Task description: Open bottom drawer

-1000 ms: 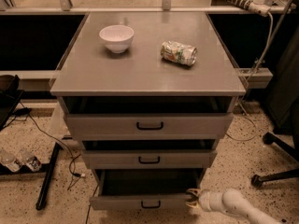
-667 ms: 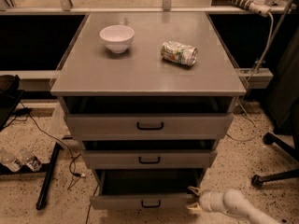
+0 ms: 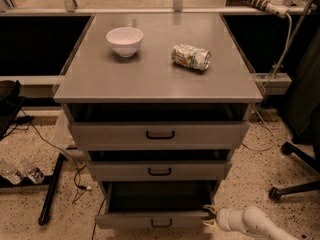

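The grey cabinet has three drawers, all pulled out a little. The bottom drawer (image 3: 150,219) is the lowest and narrowest, with a small black bar handle (image 3: 161,223) and a dark interior above its front. My gripper (image 3: 209,217), on a white arm entering from the lower right, sits at the right end of the bottom drawer's front, its pale fingertips against the drawer's right corner. The middle drawer (image 3: 159,170) and the top drawer (image 3: 160,134) stand above it.
A white bowl (image 3: 124,40) and a crushed can (image 3: 190,57) lie on the cabinet top (image 3: 150,79). Cables and a black stand leg (image 3: 50,189) lie on the speckled floor at left. An office chair base (image 3: 295,184) stands at right.
The view is much the same. The gripper has stayed at the bottom drawer's right corner, and the drawer looks slightly further out than before.
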Controlling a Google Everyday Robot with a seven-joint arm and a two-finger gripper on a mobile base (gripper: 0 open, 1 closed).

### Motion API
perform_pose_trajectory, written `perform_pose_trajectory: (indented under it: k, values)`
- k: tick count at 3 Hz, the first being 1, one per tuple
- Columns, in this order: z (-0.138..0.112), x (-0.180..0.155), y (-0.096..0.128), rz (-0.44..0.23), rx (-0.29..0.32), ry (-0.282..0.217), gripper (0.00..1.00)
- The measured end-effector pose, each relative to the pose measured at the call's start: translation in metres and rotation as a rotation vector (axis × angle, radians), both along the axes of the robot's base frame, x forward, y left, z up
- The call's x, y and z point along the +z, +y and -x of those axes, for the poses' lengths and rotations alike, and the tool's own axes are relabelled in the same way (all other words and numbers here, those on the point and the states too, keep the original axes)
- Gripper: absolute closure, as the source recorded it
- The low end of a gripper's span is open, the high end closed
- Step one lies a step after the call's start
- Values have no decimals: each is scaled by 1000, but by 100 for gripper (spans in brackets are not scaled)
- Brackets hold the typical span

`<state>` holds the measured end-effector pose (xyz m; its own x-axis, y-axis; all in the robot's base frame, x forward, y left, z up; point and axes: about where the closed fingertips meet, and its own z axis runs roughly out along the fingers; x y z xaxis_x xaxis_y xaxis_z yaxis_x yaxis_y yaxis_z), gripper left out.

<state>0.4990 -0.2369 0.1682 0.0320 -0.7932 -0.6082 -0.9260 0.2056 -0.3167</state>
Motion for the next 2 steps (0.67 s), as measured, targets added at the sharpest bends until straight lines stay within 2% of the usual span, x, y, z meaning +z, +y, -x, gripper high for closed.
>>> perform_pose_trajectory:
  k: [1,2]
  values:
    - [0,2,0,0,0,0,98]
    - [0,4,0,0,0,0,100]
